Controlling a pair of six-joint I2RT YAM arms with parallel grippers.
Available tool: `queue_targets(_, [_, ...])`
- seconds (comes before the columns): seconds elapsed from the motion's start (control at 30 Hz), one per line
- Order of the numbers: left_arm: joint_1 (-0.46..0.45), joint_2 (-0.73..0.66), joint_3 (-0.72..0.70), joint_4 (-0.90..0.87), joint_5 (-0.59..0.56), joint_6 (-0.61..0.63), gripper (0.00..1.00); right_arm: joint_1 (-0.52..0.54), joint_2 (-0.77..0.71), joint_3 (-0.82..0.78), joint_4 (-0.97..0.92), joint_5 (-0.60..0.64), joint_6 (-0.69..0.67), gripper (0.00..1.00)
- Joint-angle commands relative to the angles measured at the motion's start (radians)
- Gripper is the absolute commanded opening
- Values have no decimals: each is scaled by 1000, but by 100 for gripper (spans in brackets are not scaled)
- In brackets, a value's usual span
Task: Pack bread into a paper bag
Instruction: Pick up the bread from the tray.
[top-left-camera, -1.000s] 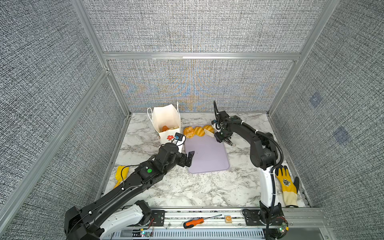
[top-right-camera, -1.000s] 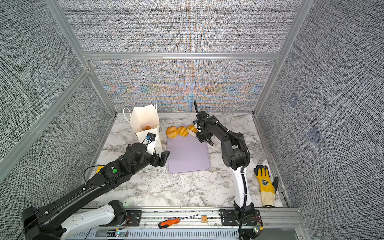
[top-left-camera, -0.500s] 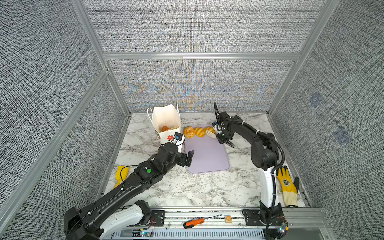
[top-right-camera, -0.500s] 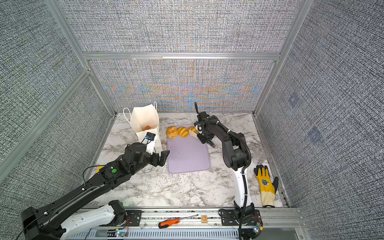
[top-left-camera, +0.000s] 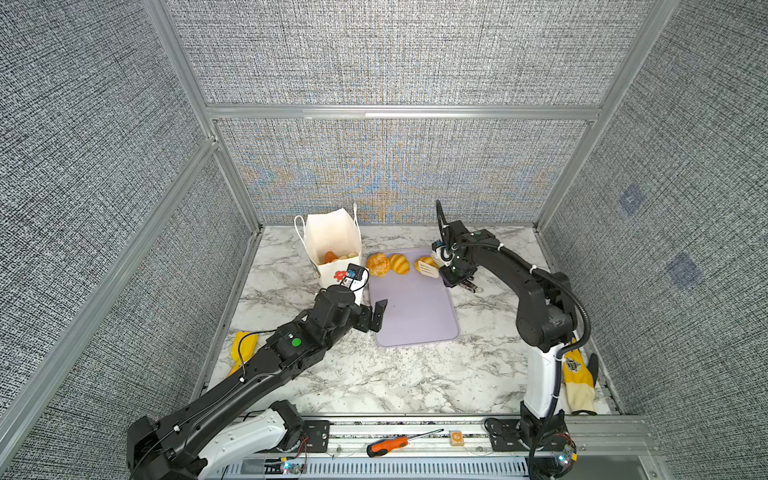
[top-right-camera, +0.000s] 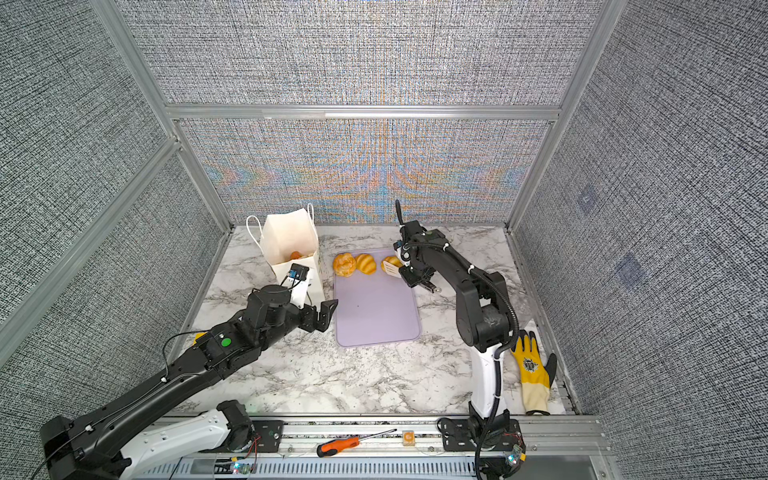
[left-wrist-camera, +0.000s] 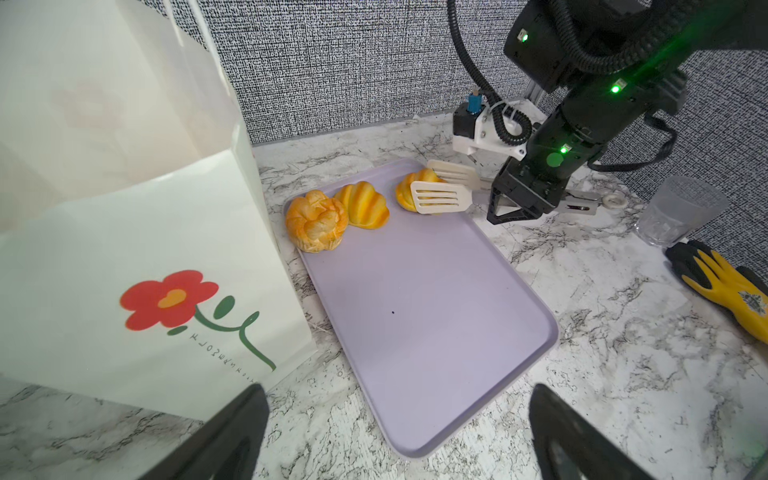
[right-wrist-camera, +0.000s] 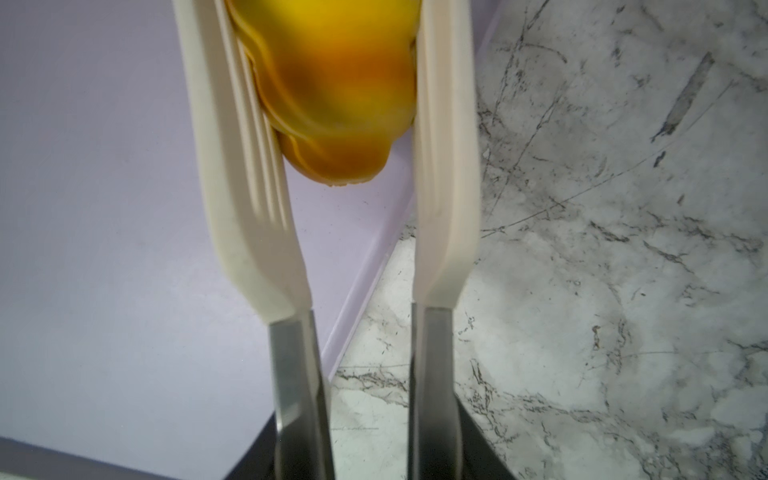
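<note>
1. The right fingers (left-wrist-camera: 513, 203) are clenched on white-tipped tongs (left-wrist-camera: 442, 198). The tong blades pinch a striped roll (right-wrist-camera: 332, 83) at the 1 o'clock corner of the lilac tray (left-wrist-camera: 415, 311).
2. The right arm (top-left-camera: 519, 282) reaches far across the desk (top-left-camera: 374, 374), wrist angled down.
3. The left fingers (left-wrist-camera: 232, 436) are spread wide, grasping nothing, beside the tray's 9 o'clock edge.
4. The paper bag (top-left-camera: 332, 237) stands open at the tray's 10 o'clock with bread (top-left-camera: 330, 256) inside. Two more pieces (left-wrist-camera: 316, 220) lie along the tray's 12 o'clock edge.
</note>
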Motion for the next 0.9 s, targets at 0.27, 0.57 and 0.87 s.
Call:
queue_targets(0.27, [0, -42, 8, -11, -63, -15, 99, -6, -111, -69, 31, -83, 56, 43])
queue_targets(0.57, [-1, -61, 14, -12, -75, -13, 99, 7, -212, -128, 43, -156, 95, 43])
queue_targets(0.87, [3, -79, 33, -30, -90, -10, 99, 36, -318, -207, 68, -205, 125, 43])
